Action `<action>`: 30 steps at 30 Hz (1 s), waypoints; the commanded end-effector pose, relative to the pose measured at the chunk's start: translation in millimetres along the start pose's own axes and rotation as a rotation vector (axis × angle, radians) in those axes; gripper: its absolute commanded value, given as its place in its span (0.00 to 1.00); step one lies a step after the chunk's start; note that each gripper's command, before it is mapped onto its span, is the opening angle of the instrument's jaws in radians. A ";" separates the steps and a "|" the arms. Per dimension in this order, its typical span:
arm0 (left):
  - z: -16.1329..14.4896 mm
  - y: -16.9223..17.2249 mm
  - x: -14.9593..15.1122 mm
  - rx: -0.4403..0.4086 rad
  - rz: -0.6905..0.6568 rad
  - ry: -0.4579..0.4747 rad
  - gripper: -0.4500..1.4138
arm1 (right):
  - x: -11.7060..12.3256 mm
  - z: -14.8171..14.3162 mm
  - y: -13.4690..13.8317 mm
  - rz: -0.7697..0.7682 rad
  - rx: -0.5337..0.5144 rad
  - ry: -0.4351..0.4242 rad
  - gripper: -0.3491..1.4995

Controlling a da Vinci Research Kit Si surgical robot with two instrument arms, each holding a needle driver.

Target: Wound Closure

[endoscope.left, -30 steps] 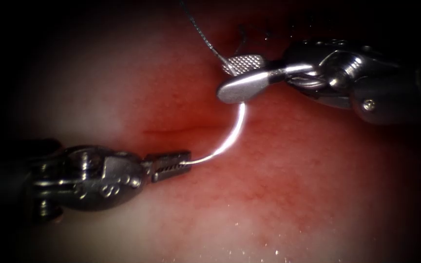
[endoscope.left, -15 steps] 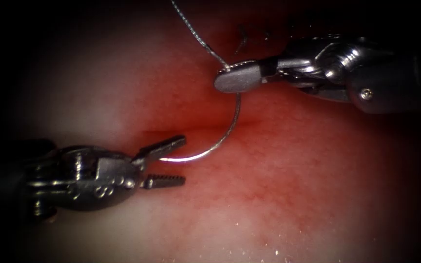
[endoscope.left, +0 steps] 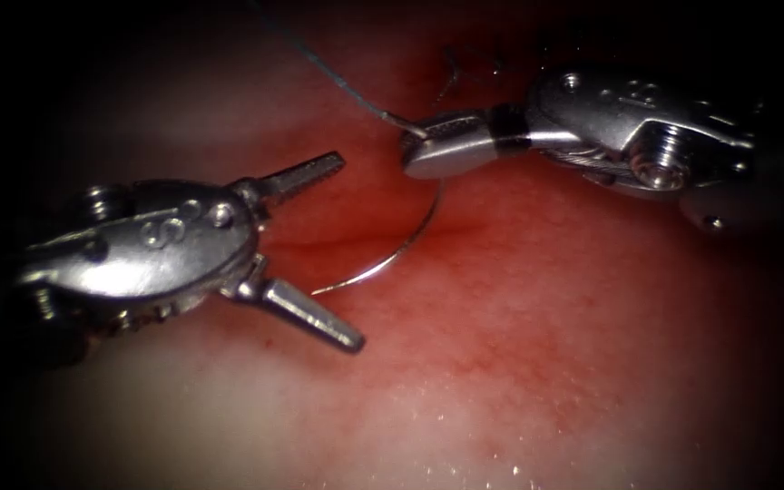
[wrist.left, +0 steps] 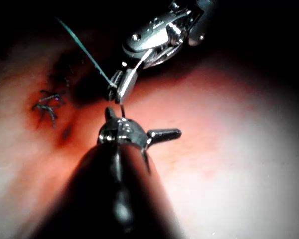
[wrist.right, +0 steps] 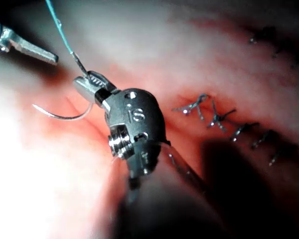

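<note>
- The needle (endoscope.left: 401,249) is held at its thread end by the right tool (endoscope.left: 419,150), whose jaws are closed on it; from there the curve sweeps down and away toward the left tool, its point lying free just above the tissue (endoscope.left: 546,363), not in it.
- The thread (endoscope.left: 338,80) leaves the needle's held end right at the right tool's tip and runs up and away from both tools.
- The cut (endoscope.left: 338,243) shows as a faint dark line under the needle's arc, between the two tools; this stretch looks unclosed.
- Knotted stitches (wrist.right: 209,112) sit on the tissue beside the right tool's wrist, on the side away from its jaws, with more in a row beyond them. My reading: part of the wound is already sutured, and the stretch under the needle is left to do.
- The left tool (endoscope.left: 342,249) stands with its jaws spread wide and holds nothing. A second ago it gripped the needle near the point; it has since let go, so the needle now hangs from the right tool alone.
- Pose: the left tool comes in low, one jaw angled up and one down, the needle's point between them without touching. The right tool lies nearly level, tip toward the left tool.
</note>
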 end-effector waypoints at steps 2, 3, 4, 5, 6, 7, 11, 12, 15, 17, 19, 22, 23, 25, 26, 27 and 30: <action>1.3 -0.9 0.0 -0.003 -0.023 -0.076 0.85 | 0.0 0.7 0.0 -0.035 0.031 0.026 0.00; 1.6 -1.2 0.0 0.001 -0.029 -0.101 0.85 | 0.3 0.7 -0.1 -0.052 0.043 0.039 0.00; 1.8 -1.4 0.0 0.006 -0.036 -0.120 0.85 | 0.5 0.7 -0.2 -0.063 0.051 0.046 0.00; 2.2 -1.8 -0.2 0.010 -0.058 -0.137 0.85 | 0.9 0.7 -0.5 -0.090 0.068 0.060 0.00; 2.2 -1.8 -0.2 0.010 -0.058 -0.137 0.85 | 0.9 0.7 -0.5 -0.090 0.068 0.060 0.00; 2.3 -1.8 -0.3 0.012 -0.062 -0.137 0.85 | 1.1 0.6 -0.5 -0.101 0.076 0.065 0.00; 2.7 -2.2 -1.1 0.005 -0.113 -0.136 0.85 | 1.4 0.7 -1.0 -0.142 0.099 0.081 0.00; 2.7 -2.4 -1.3 -0.009 -0.130 -0.137 0.85 | 1.4 0.7 -1.1 -0.148 0.104 0.084 0.00; 2.9 -3.0 -1.7 -0.031 -0.156 -0.144 0.84 | 1.5 0.8 -1.3 -0.180 0.125 0.099 0.00; 3.0 -3.2 -1.9 -0.073 -0.172 -0.136 0.83 | 1.6 0.9 -1.3 -0.199 0.140 0.102 0.00; 3.1 -3.2 -2.0 -0.131 -0.196 -0.122 0.82 | 1.6 0.9 -1.4 -0.217 0.149 0.110 0.00; 3.3 -3.5 -1.8 -0.172 -0.208 -0.116 0.80 | 1.7 0.9 -1.8 -0.251 0.185 0.121 0.00; 3.3 -3.5 -1.8 -0.172 -0.208 -0.116 0.80 | 1.7 0.9 -1.8 -0.251 0.185 0.121 0.00; 3.4 -3.6 -1.8 -0.179 -0.215 -0.119 0.79 | 1.9 0.9 -2.0 -0.264 0.198 0.116 0.00; 3.5 -3.6 -1.8 -0.184 -0.221 -0.119 0.78 | 2.0 0.9 -2.2 -0.269 0.202 0.117 0.00; 3.5 -3.6 -1.9 -0.190 -0.222 -0.125 0.78 | 2.1 0.8 -2.3 -0.274 0.205 0.119 0.00; 3.7 -3.5 -2.2 -0.214 -0.227 -0.154 0.77 | 2.5 0.8 -2.6 -0.290 0.222 0.133 0.00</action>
